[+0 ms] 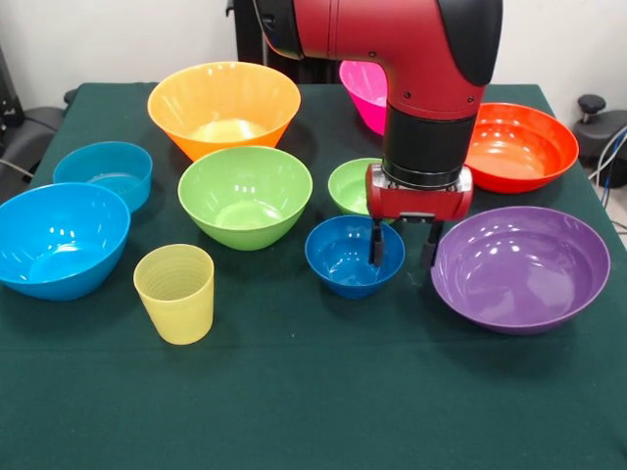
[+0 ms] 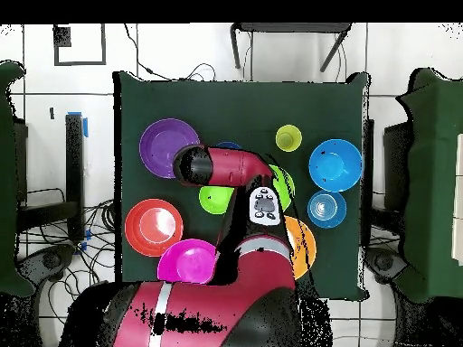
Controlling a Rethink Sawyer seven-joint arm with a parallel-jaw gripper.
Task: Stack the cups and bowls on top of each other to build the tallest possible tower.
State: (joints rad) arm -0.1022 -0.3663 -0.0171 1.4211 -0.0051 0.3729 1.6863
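Green surface (image 1: 313,411), 10 loose vessels, 1 arm; nothing stacked.

Nearest row: yellow ribbed tumbler (image 1: 175,293), upright and alone; large blue bowl (image 1: 59,238) at the left edge; small dark-blue bowl (image 1: 354,256); wide purple bowl (image 1: 519,267) at right. Pincer (image 1: 403,245) hangs with its 2 fingers apart, 1 over the dark-blue bowl's right half, the other between that bowl and the purple one, gripping nothing. Middle row: light-blue low bowl (image 1: 105,172), lime-green bowl (image 1: 245,195), small green bowl (image 1: 351,185) partly behind the arm. Far row: orange bowl (image 1: 223,106), pink bowl (image 1: 363,91) largely hidden, red-orange bowl (image 1: 520,146).
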